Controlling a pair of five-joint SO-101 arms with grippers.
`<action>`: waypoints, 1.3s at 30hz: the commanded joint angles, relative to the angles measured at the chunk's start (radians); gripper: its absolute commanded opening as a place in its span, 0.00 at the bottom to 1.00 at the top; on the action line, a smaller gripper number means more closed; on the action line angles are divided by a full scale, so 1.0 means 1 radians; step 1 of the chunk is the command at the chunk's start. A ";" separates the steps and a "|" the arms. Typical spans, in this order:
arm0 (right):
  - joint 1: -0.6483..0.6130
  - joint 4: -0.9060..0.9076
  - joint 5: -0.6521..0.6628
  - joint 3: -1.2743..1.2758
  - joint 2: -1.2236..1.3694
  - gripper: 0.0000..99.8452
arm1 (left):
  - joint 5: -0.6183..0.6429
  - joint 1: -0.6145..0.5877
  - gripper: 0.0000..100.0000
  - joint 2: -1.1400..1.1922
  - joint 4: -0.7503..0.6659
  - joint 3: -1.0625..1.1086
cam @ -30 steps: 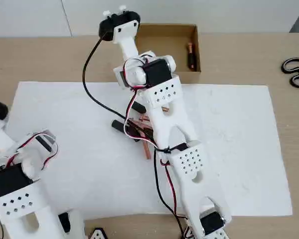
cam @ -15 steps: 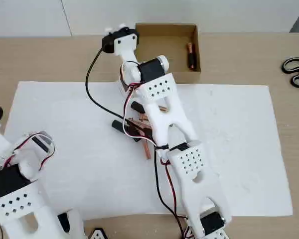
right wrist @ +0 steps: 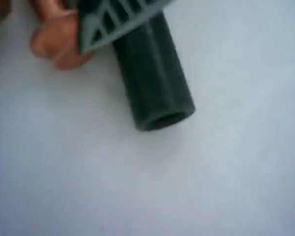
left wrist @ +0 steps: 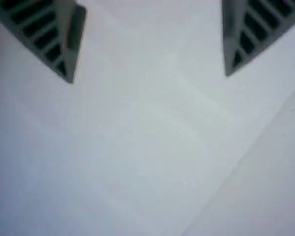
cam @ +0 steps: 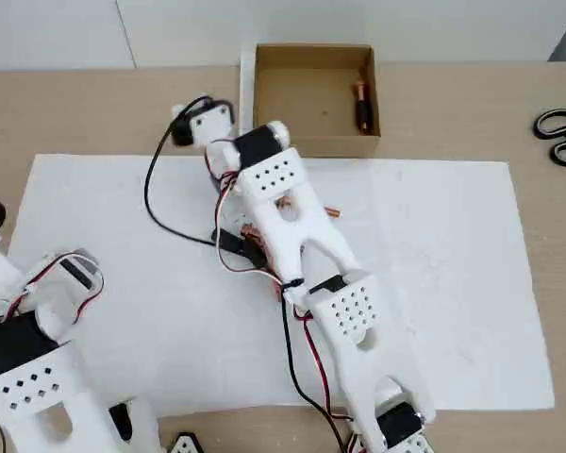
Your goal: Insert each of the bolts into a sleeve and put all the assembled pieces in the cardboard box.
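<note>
- The right arm (cam: 311, 255) lay slantwise across the middle of the white sheet (cam: 453, 283), from the bench's (cam: 94, 113) near edge almost to the cardboard box (cam: 307, 146), barring the way across.
- Its black cable (cam: 151, 189) looped out over the sheet beside it.
- A dark sleeve (cam: 228, 241) and a copper bolt (cam: 332, 212) poked out from under that arm, largely covered from above.
- The box stood open-topped, with one assembled piece (cam: 361, 104) against the wall nearest the scissors (cam: 561, 132).
- The sheet between arm and scissors lay bare.
- The left arm (cam: 38, 368) filled the near corner. The left pincer (left wrist: 148, 76) hung spread wide over bare sheet.
</note>
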 commanded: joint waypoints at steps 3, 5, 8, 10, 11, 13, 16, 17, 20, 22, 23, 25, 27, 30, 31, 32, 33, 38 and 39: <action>-0.027 0.016 0.060 0.064 -0.139 0.14 | -0.011 -0.003 0.19 -0.011 -0.018 0.008; -0.030 0.015 0.072 0.118 -0.189 0.14 | -0.011 -0.003 0.19 -0.011 -0.021 0.022; -0.047 0.012 0.083 0.193 -0.255 0.14 | -0.011 -0.003 0.19 -0.011 -0.021 0.030; -0.062 0.010 0.094 0.224 -0.286 0.14 | -0.011 -0.003 0.19 -0.011 -0.021 0.030; -0.067 0.010 0.094 0.230 -0.295 0.14 | -0.011 -0.002 0.19 -0.011 -0.021 0.028; -0.081 0.008 0.094 0.232 -0.298 0.14 | -0.011 -0.002 0.19 -0.011 -0.021 0.028; -0.093 0.005 0.094 0.235 -0.294 0.14 | -0.011 -0.002 0.19 -0.011 -0.021 0.028; -0.099 0.005 0.094 0.235 -0.288 0.14 | -0.011 -0.002 0.19 -0.011 -0.021 0.028; -0.110 -0.001 0.094 0.235 -0.259 0.14 | -0.011 -0.002 0.19 -0.011 -0.021 0.028; -0.111 -0.002 0.094 0.235 -0.236 0.14 | -0.011 -0.002 0.19 -0.011 -0.021 0.028; -0.113 -0.002 0.094 0.233 -0.228 0.14 | -0.011 -0.002 0.19 -0.011 -0.021 0.028; -0.113 -0.004 0.095 0.233 -0.214 0.14 | -0.011 -0.002 0.19 -0.011 -0.021 0.028; -0.113 -0.004 0.115 0.232 -0.202 0.14 | -0.011 -0.002 0.19 -0.011 -0.021 0.028; -0.113 -0.010 0.126 0.232 -0.182 0.14 | -0.011 -0.002 0.19 -0.011 -0.021 0.028; -0.113 -0.012 0.126 0.232 -0.174 0.14 | -0.011 -0.002 0.19 -0.011 -0.021 0.028; -0.113 -0.018 0.126 0.232 -0.165 0.14 | -0.011 -0.002 0.19 -0.011 -0.021 0.028; -0.113 -0.024 0.126 0.232 -0.157 0.14 | -0.011 -0.002 0.19 -0.011 -0.021 0.030; -0.113 -0.050 0.129 0.230 -0.120 0.14 | -0.011 -0.002 0.19 -0.011 -0.021 0.030; -0.113 -0.054 0.129 0.230 -0.116 0.14 | -0.011 -0.002 0.19 -0.011 -0.021 0.030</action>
